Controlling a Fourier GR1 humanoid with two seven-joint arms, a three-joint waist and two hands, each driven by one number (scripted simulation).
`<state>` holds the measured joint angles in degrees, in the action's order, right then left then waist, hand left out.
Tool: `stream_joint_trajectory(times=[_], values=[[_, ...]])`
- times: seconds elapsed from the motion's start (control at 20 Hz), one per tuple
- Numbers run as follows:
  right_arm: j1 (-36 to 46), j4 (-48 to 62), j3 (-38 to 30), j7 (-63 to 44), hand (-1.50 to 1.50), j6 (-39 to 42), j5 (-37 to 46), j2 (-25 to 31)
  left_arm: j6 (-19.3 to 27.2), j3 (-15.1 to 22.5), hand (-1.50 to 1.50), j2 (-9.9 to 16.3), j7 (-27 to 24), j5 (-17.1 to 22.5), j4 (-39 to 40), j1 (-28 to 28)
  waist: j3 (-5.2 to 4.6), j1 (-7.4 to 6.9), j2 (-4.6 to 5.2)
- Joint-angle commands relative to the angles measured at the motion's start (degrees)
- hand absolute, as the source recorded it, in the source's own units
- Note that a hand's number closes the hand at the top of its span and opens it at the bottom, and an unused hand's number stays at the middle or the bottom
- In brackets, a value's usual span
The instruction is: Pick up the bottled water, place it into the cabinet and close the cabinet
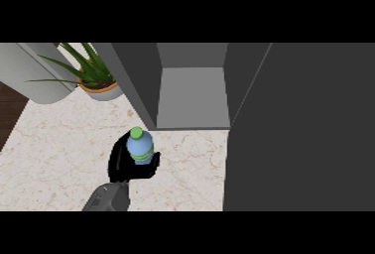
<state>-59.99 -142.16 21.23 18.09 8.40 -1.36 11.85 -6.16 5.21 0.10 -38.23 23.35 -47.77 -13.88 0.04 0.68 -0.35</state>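
Note:
The water bottle [140,145] is clear blue with a green cap and a green band. It stands upright on the marble counter [51,149], just in front of the cabinet's left wall. My left hand [126,166] is curled round the bottle's lower part from the left and hides its base. The grey forearm enters from the lower edge. The cabinet [192,94] stands open, with a pale grey shelf floor inside and nothing on it. Its dark door [307,129] is swung out towards me and fills the right of the view. My right hand does not show.
A potted plant [95,79] with long green leaves stands at the back left, beside a large pale grey cylinder [36,74]. The counter's left edge runs along dark wood flooring [9,111].

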Motion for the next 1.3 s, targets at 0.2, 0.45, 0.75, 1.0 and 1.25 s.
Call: stream_joint_trajectory(times=[0.2, 0.45, 0.75, 1.0, 1.25], values=[[1.1, -0.5, -4.0, -0.3, -1.5, 0.5, -5.0, 0.6, 17.6, 9.9, 1.5, -0.1, 7.2, 0.6, -10.6, -5.6, 0.01, 0.08, 0.13], [-1.3, -3.3, 0.2, 0.2, -1.5, 0.2, -1.1, -0.6, 26.1, 14.7, 1.5, -0.1, 12.8, 2.6, -11.9, -13.2, -0.05, 0.65, 0.13], [-3.4, -6.1, -3.7, 0.0, -1.5, 1.4, -5.0, 0.8, 33.5, 17.8, 1.5, -0.1, 16.2, 3.7, -6.0, -23.0, -0.05, 1.36, 0.27], [-1.1, -5.0, -3.8, -0.9, -1.5, 1.3, -4.5, -0.1, 38.1, 18.5, 1.5, -0.1, 18.6, 6.2, 1.5, -31.7, -0.06, 1.87, 0.49], [3.2, -4.2, -7.3, -2.5, -1.5, 2.5, -6.8, 0.7, 36.3, 15.2, 1.5, -0.1, 15.3, 9.5, 13.8, -37.2, -0.09, 2.71, 1.26]])
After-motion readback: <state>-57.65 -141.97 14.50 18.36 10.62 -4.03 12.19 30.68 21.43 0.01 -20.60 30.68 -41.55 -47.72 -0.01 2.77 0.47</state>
